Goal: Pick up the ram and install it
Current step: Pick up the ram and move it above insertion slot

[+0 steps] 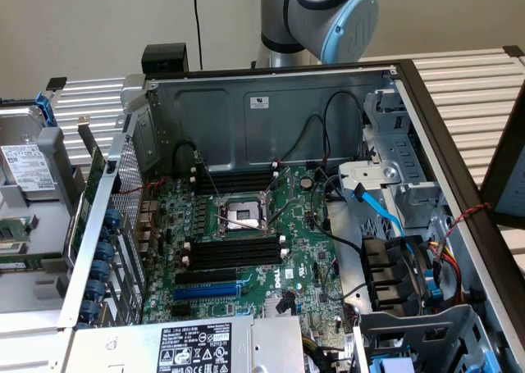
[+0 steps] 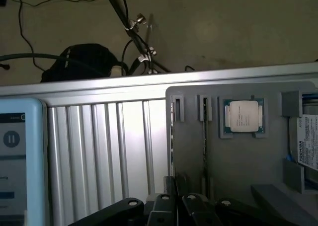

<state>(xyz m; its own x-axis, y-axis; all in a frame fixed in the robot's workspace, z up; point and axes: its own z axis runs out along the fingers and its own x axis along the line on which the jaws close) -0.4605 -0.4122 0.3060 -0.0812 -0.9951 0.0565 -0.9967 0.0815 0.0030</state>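
Observation:
Seen edge-on, the ram [image 2: 172, 141] is a long thin green stick running straight out from between my fingertips. My gripper [image 2: 172, 182] is shut on its near end, its black links showing in the wrist view. The stick hangs over the left edge of a grey parts tray [image 2: 238, 161], next to an empty bracket [image 2: 178, 109]. In the exterior view the open computer case holds the motherboard, with black memory slots [image 1: 234, 250] below the processor socket [image 1: 242, 215] and more slots [image 1: 234, 180] above it.
Another thin stick [image 2: 204, 136] stands in a tray bracket, beside a processor chip [image 2: 243, 115] and a hard drive [image 2: 308, 141]. A tablet [image 2: 15, 151] lies on the ribbed table. Inside the case are a blue expansion slot [image 1: 209, 291], loose cables [image 1: 385, 217] and the power supply [image 1: 197, 344].

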